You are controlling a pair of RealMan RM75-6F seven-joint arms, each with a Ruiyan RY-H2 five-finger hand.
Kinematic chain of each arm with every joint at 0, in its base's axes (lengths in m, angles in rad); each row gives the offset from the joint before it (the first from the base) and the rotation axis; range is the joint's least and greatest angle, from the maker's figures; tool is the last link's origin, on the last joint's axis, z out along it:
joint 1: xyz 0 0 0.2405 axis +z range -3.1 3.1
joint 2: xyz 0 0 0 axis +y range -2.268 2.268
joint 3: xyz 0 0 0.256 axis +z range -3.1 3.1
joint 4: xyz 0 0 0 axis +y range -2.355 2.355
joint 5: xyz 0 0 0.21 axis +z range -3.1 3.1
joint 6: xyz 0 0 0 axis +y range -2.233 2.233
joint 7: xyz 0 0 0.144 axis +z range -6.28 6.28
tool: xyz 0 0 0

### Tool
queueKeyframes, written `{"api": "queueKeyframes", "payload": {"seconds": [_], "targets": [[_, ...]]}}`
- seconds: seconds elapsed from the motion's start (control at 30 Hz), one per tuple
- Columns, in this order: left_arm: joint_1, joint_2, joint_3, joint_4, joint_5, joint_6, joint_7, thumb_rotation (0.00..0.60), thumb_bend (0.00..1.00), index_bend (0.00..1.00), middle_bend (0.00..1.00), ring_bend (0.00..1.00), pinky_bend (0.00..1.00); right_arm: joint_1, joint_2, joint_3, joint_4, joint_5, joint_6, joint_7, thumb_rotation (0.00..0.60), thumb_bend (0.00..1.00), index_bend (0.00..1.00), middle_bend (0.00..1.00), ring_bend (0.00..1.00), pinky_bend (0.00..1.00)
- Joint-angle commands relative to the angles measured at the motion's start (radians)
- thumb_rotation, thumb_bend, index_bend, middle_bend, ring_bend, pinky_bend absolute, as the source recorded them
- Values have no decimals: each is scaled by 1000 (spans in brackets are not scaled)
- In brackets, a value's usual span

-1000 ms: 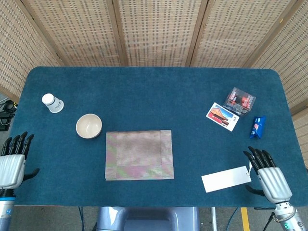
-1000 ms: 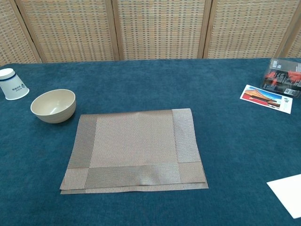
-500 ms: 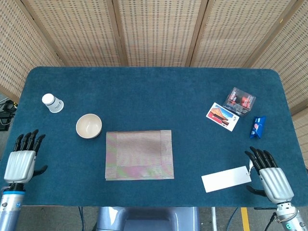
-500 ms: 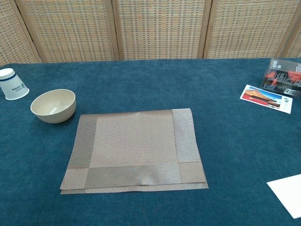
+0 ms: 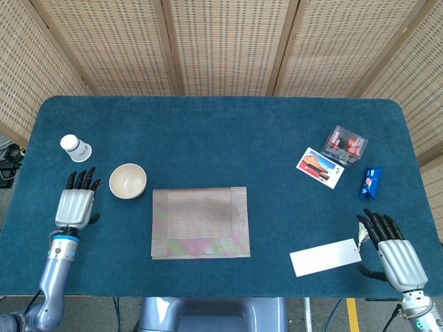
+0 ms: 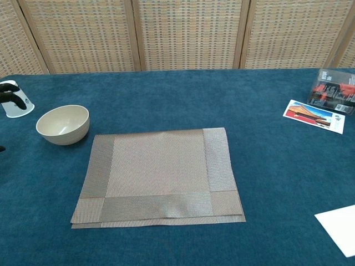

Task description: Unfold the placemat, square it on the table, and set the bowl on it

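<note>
A woven brown placemat (image 5: 201, 222) (image 6: 159, 174) lies folded in the middle of the blue table, its lower layer showing along the near edge. Just left of it and a little farther back stands a cream bowl (image 5: 128, 181) (image 6: 62, 123), upright. My left hand (image 5: 75, 203) hovers close to the left of the bowl, fingers apart, holding nothing; only its dark fingertips (image 6: 10, 95) show at the chest view's left edge. At the near right table edge my right hand (image 5: 396, 253) is open with nothing in it.
A white paper cup (image 5: 75, 148) (image 6: 14, 100) stands upside down at the far left. A white sheet (image 5: 325, 257) (image 6: 338, 221) lies near the right hand. A picture card (image 5: 320, 167), a clear box (image 5: 345, 144) and a blue packet (image 5: 372, 182) sit at the right.
My left hand has moved in from the table's left edge toward the bowl. The right hand stayed about where it was. Placemat and bowl are unmoved.
</note>
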Motion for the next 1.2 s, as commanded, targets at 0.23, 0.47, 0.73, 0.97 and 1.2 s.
{"api": "queueKeyframes", "payload": {"seconds": [0.23,0.47,0.73,0.97,1.2], "targets": [[-88,-109,-22,109,-85,-54,81,600,224,244,0,0,0,4,13,8,1,15,-8,29,600,78,87,0,0,0],[-144,-197,-30,194,-124,-71,120,600,236,287,0,0,0,2,25,12,-4,16,0,48,600,77,87,0,0,0],[-180,-267,-27,281,-150,-67,154,600,237,382,0,0,0,3,34,15,-4,19,0,68,600,72,87,0,0,0],[-202,-339,-22,365,-148,-49,155,600,260,573,0,0,0,-1,41,14,-6,7,13,78,600,65,87,0,0,0],[-195,-367,-3,408,-118,-25,120,600,486,647,0,0,0,-2,44,14,-6,3,16,86,600,65,87,0,0,0]]}}
